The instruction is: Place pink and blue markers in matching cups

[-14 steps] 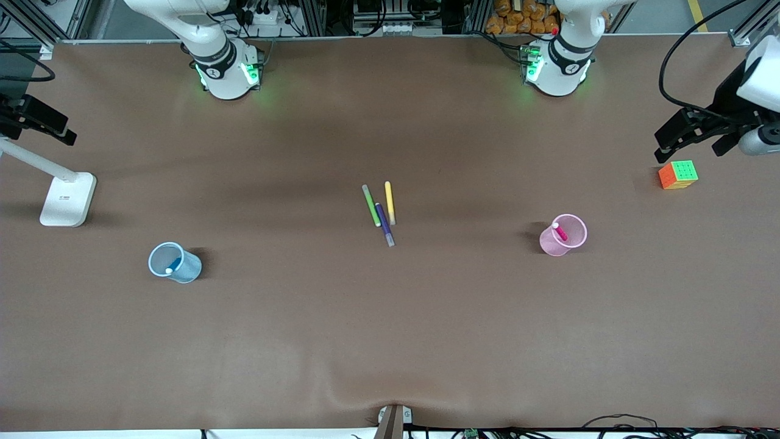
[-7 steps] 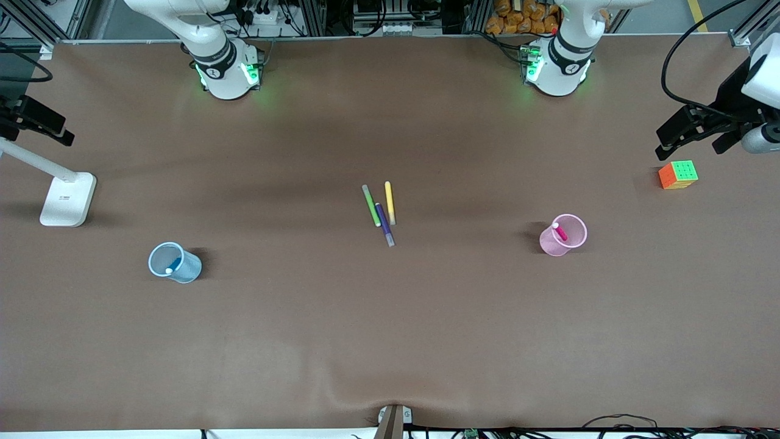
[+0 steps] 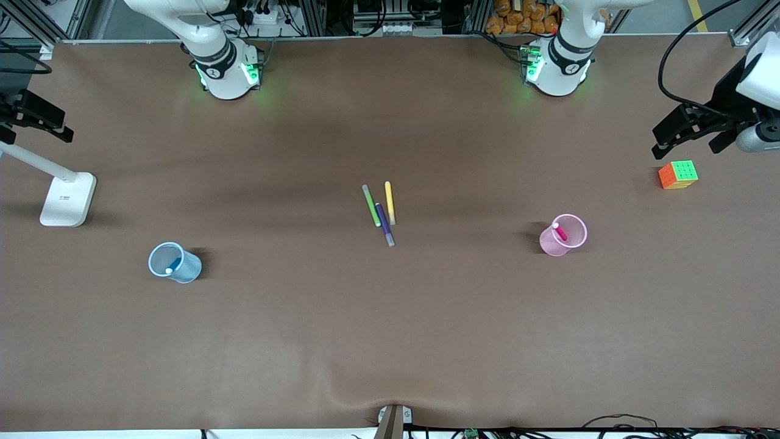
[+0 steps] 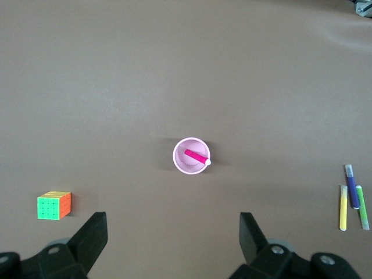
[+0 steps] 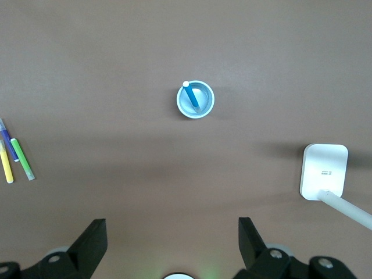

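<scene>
The left gripper (image 4: 170,244) is held high over the table (image 3: 390,341) with jaws spread wide and empty; the right gripper (image 5: 168,247) likewise. The pink marker (image 3: 560,231) is leaned inside the pink cup (image 3: 556,245), and the blue marker (image 3: 173,266) inside the blue cup (image 3: 186,271).

left pincer (image 3: 664,143) holding still — right pincer (image 3: 52,125) too

The pink marker (image 3: 560,232) leans inside the upright pink cup (image 3: 563,235); the blue marker (image 3: 172,266) leans inside the upright blue cup (image 3: 175,263), well apart.
</scene>
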You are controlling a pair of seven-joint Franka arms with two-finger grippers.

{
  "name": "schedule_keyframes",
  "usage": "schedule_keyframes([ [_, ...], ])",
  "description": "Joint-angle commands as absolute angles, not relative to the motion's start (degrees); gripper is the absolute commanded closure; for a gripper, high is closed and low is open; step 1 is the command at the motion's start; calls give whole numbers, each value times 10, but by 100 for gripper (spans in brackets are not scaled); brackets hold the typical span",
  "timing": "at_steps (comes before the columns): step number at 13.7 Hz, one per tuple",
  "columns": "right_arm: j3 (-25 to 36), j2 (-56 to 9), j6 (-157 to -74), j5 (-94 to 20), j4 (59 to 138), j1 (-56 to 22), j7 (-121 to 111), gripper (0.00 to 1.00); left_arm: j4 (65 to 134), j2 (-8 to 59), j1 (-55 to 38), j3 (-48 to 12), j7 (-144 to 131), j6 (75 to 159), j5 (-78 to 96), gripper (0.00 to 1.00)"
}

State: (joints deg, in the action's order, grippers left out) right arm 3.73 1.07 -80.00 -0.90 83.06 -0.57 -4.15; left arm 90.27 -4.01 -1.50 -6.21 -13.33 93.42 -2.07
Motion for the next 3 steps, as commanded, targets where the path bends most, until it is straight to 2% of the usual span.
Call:
schedule_keyframes([
  [1,32,6,-794,-12,819,7,-53,0,887,-34,-19,-57,-127,918,-26,0],
  [3,32,6,-794,-12,819,7,-54,0,886,-33,-19,-57,-127,918,-26,0],
])
